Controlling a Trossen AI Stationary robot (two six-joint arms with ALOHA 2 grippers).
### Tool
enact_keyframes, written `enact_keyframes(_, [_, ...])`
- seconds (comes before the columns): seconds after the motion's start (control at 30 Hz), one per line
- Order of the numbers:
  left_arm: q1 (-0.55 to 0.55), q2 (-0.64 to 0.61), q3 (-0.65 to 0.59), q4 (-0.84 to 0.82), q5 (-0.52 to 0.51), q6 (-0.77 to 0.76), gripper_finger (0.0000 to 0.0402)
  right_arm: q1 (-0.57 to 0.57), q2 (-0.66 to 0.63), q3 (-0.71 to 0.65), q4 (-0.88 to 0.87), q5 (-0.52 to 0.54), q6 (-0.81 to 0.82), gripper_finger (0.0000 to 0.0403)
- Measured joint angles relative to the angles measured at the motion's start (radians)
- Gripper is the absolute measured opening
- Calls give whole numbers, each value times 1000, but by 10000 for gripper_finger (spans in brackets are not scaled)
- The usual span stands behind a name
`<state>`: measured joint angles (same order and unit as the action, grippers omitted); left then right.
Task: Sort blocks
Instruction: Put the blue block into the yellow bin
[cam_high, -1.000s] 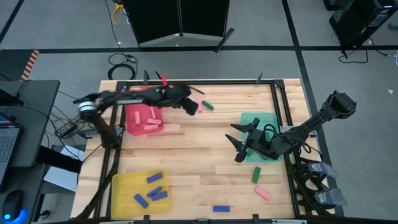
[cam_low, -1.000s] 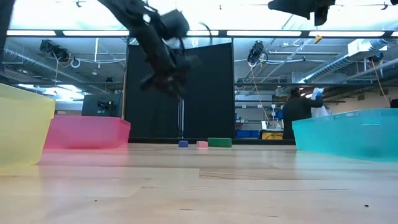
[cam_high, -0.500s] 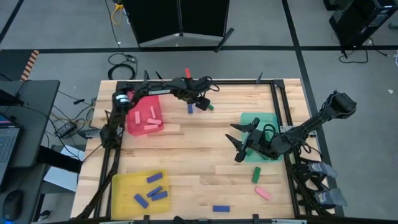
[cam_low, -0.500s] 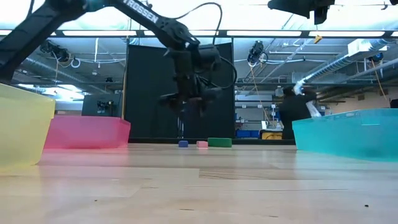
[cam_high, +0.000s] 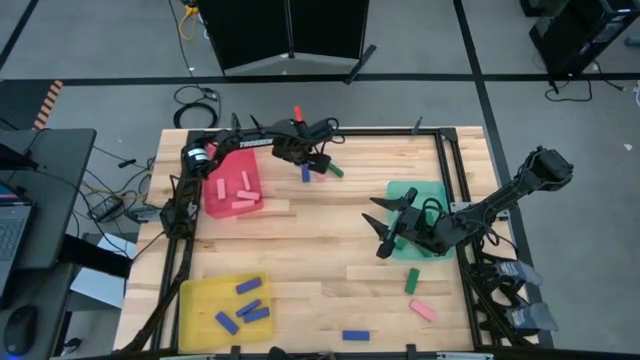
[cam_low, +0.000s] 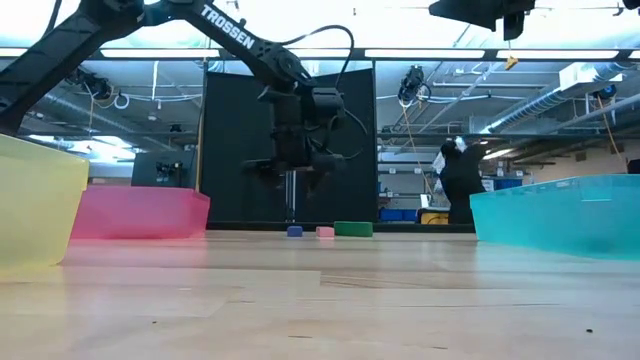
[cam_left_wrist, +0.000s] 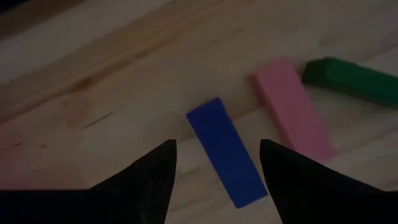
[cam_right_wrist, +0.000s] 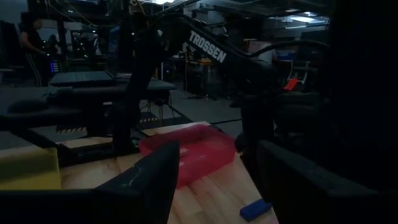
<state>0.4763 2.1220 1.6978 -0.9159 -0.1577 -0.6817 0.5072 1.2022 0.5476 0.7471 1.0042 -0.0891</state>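
Blue block (cam_high: 305, 174), seen from above at the far edge of the wooden bench (cam_high: 320, 250) with a pink block (cam_high: 321, 170) and a green block (cam_high: 334, 171) just beside it, under the spread left gripper (cam_high: 312, 163); right gripper (cam_high: 383, 228) also spread, empty, waiting near the green tray (cam_high: 432, 192). Level across the bench, same three lying flat, clear of the gripper above. Through the left wrist, blue block (cam_left_wrist: 226, 152) framed between open fingers (cam_left_wrist: 147, 180): likely light, rigid, smooth, best pinched across the narrow width at mid-length, away from the pink neighbour.
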Motion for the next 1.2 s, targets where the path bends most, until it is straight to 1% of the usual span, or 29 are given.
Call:
enact_keyframes(0.1, [1,0,0,-2,1,-6,239,0,0,0,0,-3,0,225])
enact_keyframes(0.27, [-8,21,-2,7,66,-38,239,0,0,0,1,-3,0,224])
enact_keyframes(0.5, [-12,44,0,11,59,-65,239,5,1,0,32,-4,-29,222])
enact_keyframes(0.63, [-12,83,-1,6,79,-80,239,10,1,0,40,-5,-39,222])
enact_keyframes(0.87, [-21,117,4,18,68,-88,237,15,1,0,46,-11,-45,222])
enact_keyframes(0.97, [-25,119,3,25,58,-85,215,15,1,0,45,-11,-46,219])
enact_keyframes(1.03, [-27,119,3,30,59,-83,184,15,1,0,46,-11,-46,219])
enact_keyframes(1.13, [-31,117,3,35,59,-65,118,15,1,0,46,-11,-45,220])
enact_keyframes(1.17, [-33,117,2,35,58,-59,101,15,1,0,46,-11,-46,221])
enact_keyframes(1.2, [-34,117,2,36,55,-53,104,15,1,0,45,-11,-46,221])
